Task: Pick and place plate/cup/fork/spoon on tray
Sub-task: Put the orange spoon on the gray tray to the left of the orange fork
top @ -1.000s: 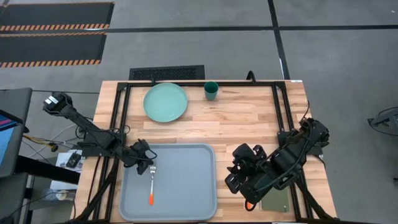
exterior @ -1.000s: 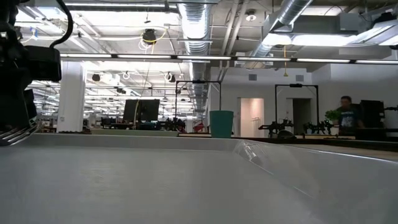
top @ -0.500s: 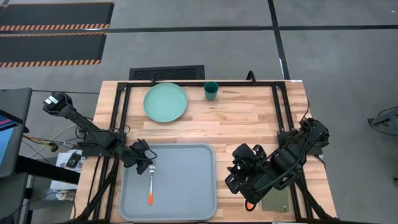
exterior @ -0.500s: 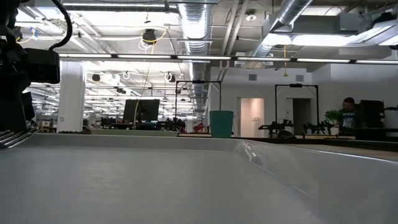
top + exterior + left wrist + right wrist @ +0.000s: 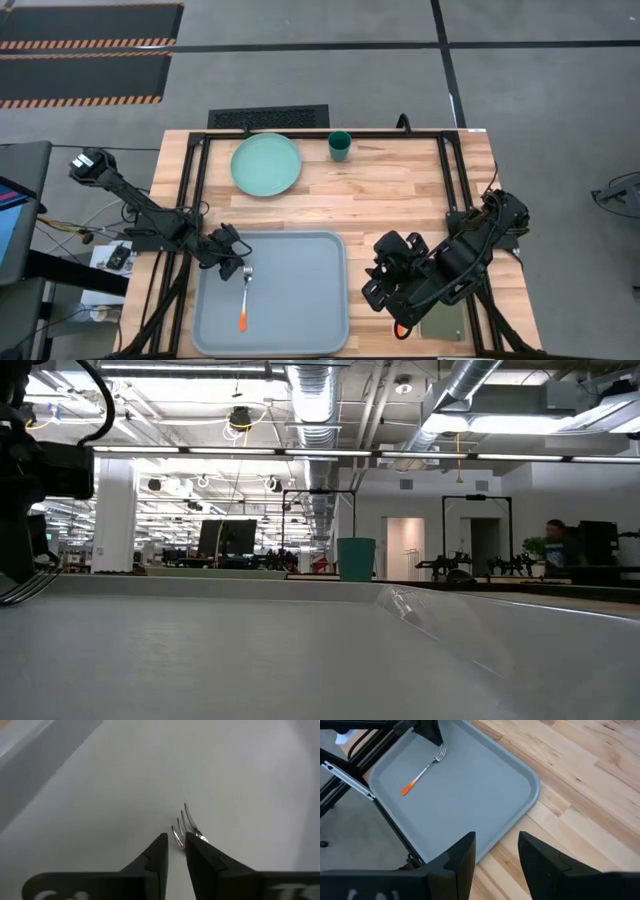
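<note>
The fork (image 5: 244, 297) lies flat on the grey-blue tray (image 5: 300, 300), prongs toward the far edge and orange tip toward the near edge. My left gripper (image 5: 238, 260) is low over the fork's prong end, its fingers a narrow gap apart (image 5: 176, 851). My right gripper (image 5: 383, 287) hangs open and empty just right of the tray. The mint-green plate (image 5: 266, 164) and the teal cup (image 5: 340, 146) stand on the table at the far edge. Only an orange tip (image 5: 400, 328) shows under my right arm; the rest of the spoon is hidden. My left gripper's fingertips (image 5: 161, 847) stand on either side of the base of the fork's prongs (image 5: 183, 826), pointing down at the tray. I cannot tell whether they touch it. The fork lies with its whole length on the tray.
A small dark green pad (image 5: 445, 322) lies at the near right under my right arm. Black frame rails run along the table's left, right and far sides. Bare wood lies between the tray and the plate. A person shows far off in the room (image 5: 556, 540).
In the low view my left gripper has drifted a little toward the table's left edge. The fork has come down a little with my left gripper.
</note>
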Tool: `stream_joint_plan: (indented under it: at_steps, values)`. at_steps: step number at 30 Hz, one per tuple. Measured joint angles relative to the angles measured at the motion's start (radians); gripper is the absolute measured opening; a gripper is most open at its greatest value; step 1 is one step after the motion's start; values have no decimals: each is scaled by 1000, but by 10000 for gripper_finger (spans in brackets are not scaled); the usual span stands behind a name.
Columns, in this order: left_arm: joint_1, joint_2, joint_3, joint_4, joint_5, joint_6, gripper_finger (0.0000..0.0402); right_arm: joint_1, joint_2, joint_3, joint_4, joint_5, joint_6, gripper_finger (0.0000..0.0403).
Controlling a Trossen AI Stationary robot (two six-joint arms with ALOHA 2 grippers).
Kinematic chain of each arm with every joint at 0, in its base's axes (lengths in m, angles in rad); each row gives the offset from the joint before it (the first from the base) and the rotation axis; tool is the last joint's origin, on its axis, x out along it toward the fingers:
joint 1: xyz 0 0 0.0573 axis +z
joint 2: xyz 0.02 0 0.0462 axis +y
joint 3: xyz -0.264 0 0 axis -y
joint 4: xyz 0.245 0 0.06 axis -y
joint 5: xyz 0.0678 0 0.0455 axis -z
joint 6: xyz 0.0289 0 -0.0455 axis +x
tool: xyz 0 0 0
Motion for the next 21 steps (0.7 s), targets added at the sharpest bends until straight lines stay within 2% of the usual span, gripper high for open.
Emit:
stream_joint_plan:
  at_steps: [4, 8, 12, 16, 21]
  values:
    - [1, -3, 6, -3, 54, -34, 63, -24, 0, 0, 0, -22, 51, 172]
    - [1, -40, 41, 4, 108, -38, 76, -75, 0, 0, 0, -133, 49, 172]
    - [1, -114, 77, 1, 112, -48, 92, -102, -5, -80, 1, -166, 54, 172]
    - [1, -205, 115, 13, 48, -98, 106, -100, -37, -246, -1, -281, 161, 172]
    - [1, -315, 133, 73, -99, -80, 120, -55, -71, -498, 8, -416, 439, 173]
